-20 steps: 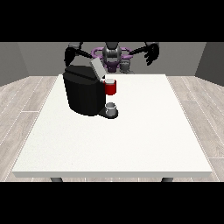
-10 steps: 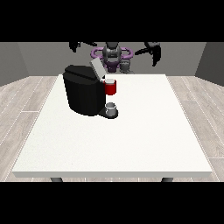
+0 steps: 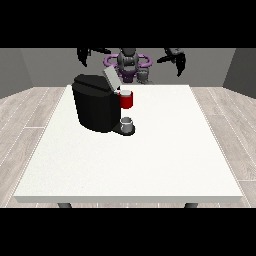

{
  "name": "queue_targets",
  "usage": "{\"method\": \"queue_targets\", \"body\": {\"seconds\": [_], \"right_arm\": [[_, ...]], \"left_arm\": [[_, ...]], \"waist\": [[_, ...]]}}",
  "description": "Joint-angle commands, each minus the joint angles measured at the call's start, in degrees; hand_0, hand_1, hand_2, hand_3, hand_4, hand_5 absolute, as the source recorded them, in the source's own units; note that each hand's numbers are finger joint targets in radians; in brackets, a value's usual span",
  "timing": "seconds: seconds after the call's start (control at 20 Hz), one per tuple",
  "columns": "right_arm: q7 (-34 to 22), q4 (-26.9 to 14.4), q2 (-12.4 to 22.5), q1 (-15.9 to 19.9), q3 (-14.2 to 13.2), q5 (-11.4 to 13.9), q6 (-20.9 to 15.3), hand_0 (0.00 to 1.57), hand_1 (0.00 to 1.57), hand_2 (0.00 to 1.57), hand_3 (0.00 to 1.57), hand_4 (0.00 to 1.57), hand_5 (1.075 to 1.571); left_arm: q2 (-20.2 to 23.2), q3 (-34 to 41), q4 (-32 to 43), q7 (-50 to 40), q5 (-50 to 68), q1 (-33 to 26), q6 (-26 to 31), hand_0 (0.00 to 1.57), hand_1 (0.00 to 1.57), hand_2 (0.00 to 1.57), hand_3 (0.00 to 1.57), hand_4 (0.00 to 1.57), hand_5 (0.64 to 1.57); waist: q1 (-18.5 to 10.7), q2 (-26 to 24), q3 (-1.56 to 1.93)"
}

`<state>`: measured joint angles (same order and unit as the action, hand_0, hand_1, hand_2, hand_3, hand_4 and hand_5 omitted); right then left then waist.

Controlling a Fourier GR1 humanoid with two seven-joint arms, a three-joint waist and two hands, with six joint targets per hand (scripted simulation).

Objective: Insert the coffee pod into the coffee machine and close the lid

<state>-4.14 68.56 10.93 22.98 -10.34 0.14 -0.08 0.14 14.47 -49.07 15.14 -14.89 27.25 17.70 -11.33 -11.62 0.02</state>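
Both of the robot's arms are raised and spread wide above the far edge of the white table (image 3: 150, 165). The hand at the view's right (image 3: 176, 57) hangs high in the air with its fingers pointing downward, holding nothing; whether those fingers are relaxed or curled cannot be told. The hand at the view's left (image 3: 86, 54) is likewise lifted clear of everything, and the state of its fingers cannot be told either.

The black coffee machine (image 3: 96, 107) stands on the table well below and to the inner side of the hand at the view's left, far down and across from the hand at the view's right. Its grey lid (image 3: 110, 78) is tilted up, open. A red part (image 3: 127, 100) with a pale top, possibly the coffee pod, sits at the machine's front, apart from both hands. Just beneath it a small grey cup (image 3: 127, 123) rests on the machine's base.
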Motion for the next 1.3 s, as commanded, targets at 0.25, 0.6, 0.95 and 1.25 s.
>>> {"method": "queue_targets", "body": {"seconds": [0.25, 0.6, 0.95, 1.25], "right_arm": [[-4.07, -6.64, 2.16, 7.38, -3.51, -3.94, 0.82, 0.00, 0.00, 0.00, 0.00, 0.17, 1.571], [-1.55, -8.44, -2.24, 10.39, 0.39, -2.62, -0.72, 0.00, 0.00, 0.00, 0.00, 0.00, 1.571], [1.50, -10.56, -1.92, 11.77, 2.20, -1.49, 0.89, 0.00, 0.00, 0.00, 0.00, 0.00, 1.571], [-0.35, -11.96, -1.57, 15.69, 2.30, -2.04, 1.87, 0.00, 0.00, 0.00, 0.00, 0.08, 1.571]], "left_arm": [[-0.14, -4.78, -13.61, -6.29, 5.10, -4.77, -0.56, 0.00, 0.00, 0.00, 0.00, 0.36, 1.571], [1.47, -7.19, -21.33, -6.56, 6.16, -9.52, -2.33, 0.00, 0.00, 0.00, 0.00, 0.35, 1.571], [3.22, -6.55, -28.98, -8.05, 9.16, -13.56, -1.67, 0.00, 0.00, 0.00, 0.00, 0.38, 1.571], [3.23, -7.69, -34.15, -13.89, 10.69, -15.10, -1.88, 0.00, 0.00, 0.00, 0.00, 0.34, 1.571]], "waist": [[-2.02, 4.13, 0.00], [-0.06, 8.43, -0.02], [1.35, 10.74, -0.02], [1.05, 10.83, -0.01]]}}
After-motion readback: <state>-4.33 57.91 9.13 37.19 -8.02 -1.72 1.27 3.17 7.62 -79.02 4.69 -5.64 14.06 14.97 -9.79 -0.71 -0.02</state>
